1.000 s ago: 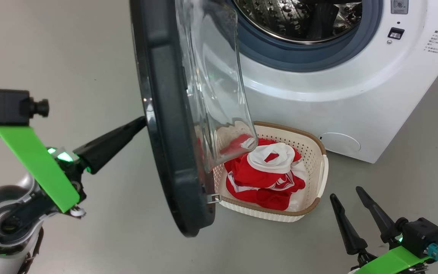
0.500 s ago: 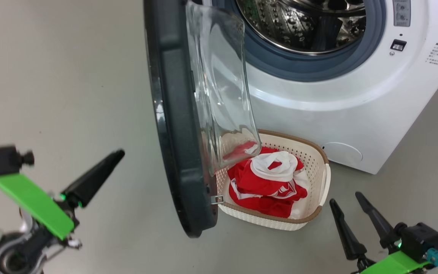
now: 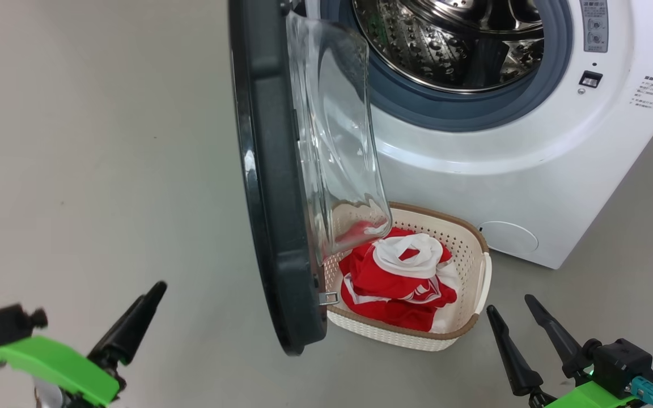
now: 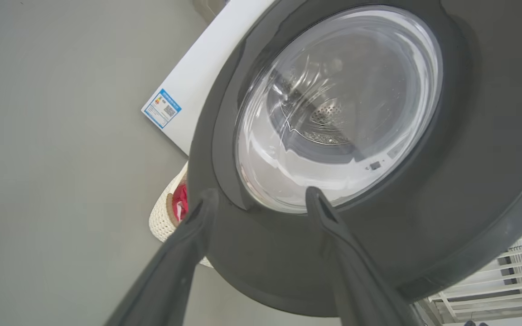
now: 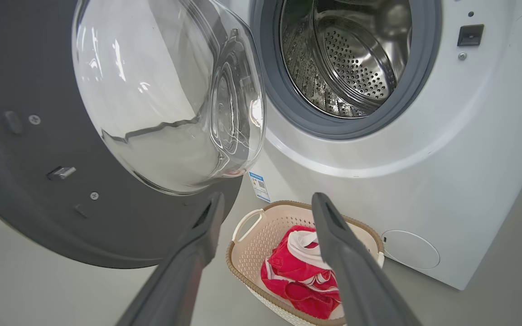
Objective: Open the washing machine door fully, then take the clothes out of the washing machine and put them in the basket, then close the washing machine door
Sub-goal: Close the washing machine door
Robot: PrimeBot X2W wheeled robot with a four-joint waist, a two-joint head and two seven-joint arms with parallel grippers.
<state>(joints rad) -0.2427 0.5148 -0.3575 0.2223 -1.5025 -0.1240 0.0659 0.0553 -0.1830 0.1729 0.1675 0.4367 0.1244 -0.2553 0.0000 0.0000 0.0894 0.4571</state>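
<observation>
Arms sit low: left gripper (image 4: 261,197) at seven o'clock, right gripper (image 3: 511,303) at five, both jaws wide apart, holding nothing. The washing machine door (image 3: 272,198) stands open; red clothes (image 3: 400,283) lie in the basket (image 3: 394,335) at six.

Brightly, evenly lit; faintly shadowed. Streaked with white glare across round black-rimmed door with bulging clear glass bowl (image 5: 166,99), above-left of right pincer (image 5: 268,195). Bowed at wrist-view edges.
</observation>
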